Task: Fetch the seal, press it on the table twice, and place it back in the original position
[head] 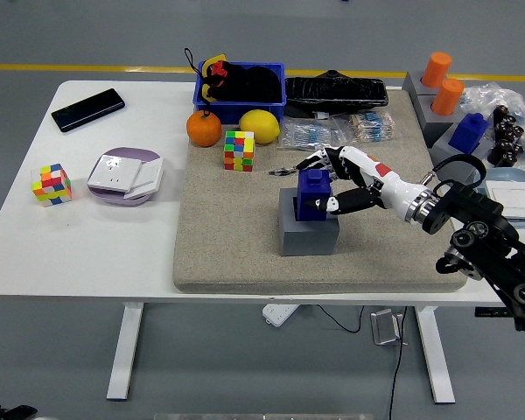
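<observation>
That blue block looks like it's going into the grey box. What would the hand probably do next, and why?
Probably lower the seal into the holder, then open its fingers and draw back to the right. The blue seal is upright over the hollow of the grey holder, with nearly its whole height showing, while the right hand is wrapped around it. With the seal not yet seated, letting go has to wait until it is down.
</observation>
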Motion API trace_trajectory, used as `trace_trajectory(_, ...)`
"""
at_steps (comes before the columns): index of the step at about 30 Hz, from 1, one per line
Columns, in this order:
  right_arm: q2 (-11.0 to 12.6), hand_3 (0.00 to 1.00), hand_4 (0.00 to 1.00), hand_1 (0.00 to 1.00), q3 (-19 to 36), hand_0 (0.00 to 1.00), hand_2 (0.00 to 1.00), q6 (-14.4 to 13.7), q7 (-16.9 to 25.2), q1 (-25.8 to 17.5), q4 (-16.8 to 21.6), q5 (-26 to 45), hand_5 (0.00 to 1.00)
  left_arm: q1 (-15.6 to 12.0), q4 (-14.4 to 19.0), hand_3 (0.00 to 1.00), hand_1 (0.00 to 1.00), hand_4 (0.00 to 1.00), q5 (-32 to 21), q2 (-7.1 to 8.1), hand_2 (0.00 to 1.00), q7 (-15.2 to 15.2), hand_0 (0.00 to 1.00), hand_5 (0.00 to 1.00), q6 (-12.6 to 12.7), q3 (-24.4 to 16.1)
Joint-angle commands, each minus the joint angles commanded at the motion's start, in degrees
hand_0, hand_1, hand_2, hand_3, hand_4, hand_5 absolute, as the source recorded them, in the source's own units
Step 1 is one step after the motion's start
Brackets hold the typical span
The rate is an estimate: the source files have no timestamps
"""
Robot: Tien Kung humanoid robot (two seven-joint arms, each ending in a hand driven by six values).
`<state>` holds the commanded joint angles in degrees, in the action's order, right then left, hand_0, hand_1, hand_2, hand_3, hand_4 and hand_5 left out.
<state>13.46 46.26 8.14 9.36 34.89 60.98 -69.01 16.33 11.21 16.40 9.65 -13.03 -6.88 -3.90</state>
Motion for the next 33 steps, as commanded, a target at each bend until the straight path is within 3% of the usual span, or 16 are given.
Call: trace_trajectory(33,-1.1,0.424,0.705,0.369,-2.6,0.507,0.391,-0.4,0.6,2.3,-0.5,0.3,0.002,0.0,0.0,0.751,0.693,0.69,0.3,0.04,0.681,-0.1,0.722,0.254,0.0,-0.2)
